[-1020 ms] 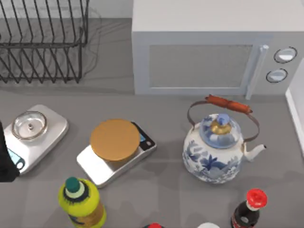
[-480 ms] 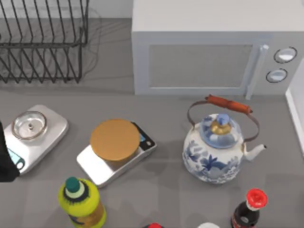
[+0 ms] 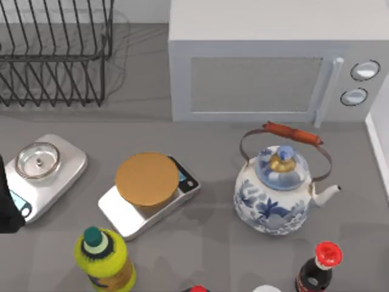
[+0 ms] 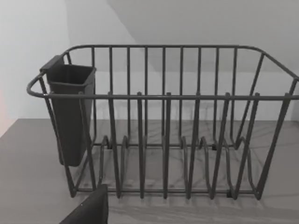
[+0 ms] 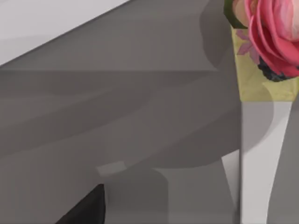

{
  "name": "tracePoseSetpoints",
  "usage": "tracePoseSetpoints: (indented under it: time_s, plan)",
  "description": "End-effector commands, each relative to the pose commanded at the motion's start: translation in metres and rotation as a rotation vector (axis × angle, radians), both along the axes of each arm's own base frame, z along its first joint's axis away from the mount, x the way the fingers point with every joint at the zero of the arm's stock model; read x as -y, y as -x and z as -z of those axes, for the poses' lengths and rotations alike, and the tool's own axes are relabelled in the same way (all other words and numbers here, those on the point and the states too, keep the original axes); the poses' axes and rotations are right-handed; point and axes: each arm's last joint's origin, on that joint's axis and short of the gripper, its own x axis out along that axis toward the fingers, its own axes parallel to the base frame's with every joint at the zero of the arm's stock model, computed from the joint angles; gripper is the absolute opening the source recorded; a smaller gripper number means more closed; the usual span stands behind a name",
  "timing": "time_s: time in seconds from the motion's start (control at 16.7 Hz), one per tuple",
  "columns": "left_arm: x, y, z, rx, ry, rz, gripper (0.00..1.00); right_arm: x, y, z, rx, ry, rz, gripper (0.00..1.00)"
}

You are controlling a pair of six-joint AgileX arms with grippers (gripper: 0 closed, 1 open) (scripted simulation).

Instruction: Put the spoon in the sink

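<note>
grey countertop [image 3: 231, 249] is carrying everything: a wire dish rack [image 3: 55, 55] at the far left corner, a microwave [image 3: 273, 61] along the far edge, two kitchen scales [image 3: 149, 194] toward the left, a blue-and-white kettle [image 3: 276, 191] toward the right, and bottles [image 3: 103, 258] lining the near edge. i am parking my left arm [image 3: 9, 204] at the left edge, facing the rack's cutlery cup [image 4: 70, 112]; whether either of my claws is open, i cannot tell. where the spoon is lying, i cannot tell.

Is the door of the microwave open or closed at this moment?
Closed. In the top view the microwave door sits flush with its front, the handle beside the two knobs.
</note>
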Motion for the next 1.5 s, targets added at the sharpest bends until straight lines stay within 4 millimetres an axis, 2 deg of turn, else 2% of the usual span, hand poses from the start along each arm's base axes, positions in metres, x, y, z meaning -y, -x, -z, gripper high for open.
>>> tracePoseSetpoints:
  time_s: [0.48,0.96,1.02,1.2,1.5]
  plan:
    - [0.000,0.000,0.000,0.000,0.000,0.000,1.00,0.000,0.000,0.000,0.000,0.000,0.000,0.02]
    - [0.000,0.000,0.000,0.000,0.000,0.000,1.00,0.000,0.000,0.000,0.000,0.000,0.000,0.00]
    - [0.000,0.000,0.000,0.000,0.000,0.000,1.00,0.000,-0.002,-0.022,0.028,0.017,0.000,0.00]
    - [0.000,0.000,0.000,0.000,0.000,0.000,1.00,0.001,-0.006,-0.031,0.033,0.019,0.001,0.00]
    - [0.000,0.000,0.000,0.000,0.000,0.000,1.00,0.001,-0.007,-0.078,0.002,0.011,-0.003,0.00]
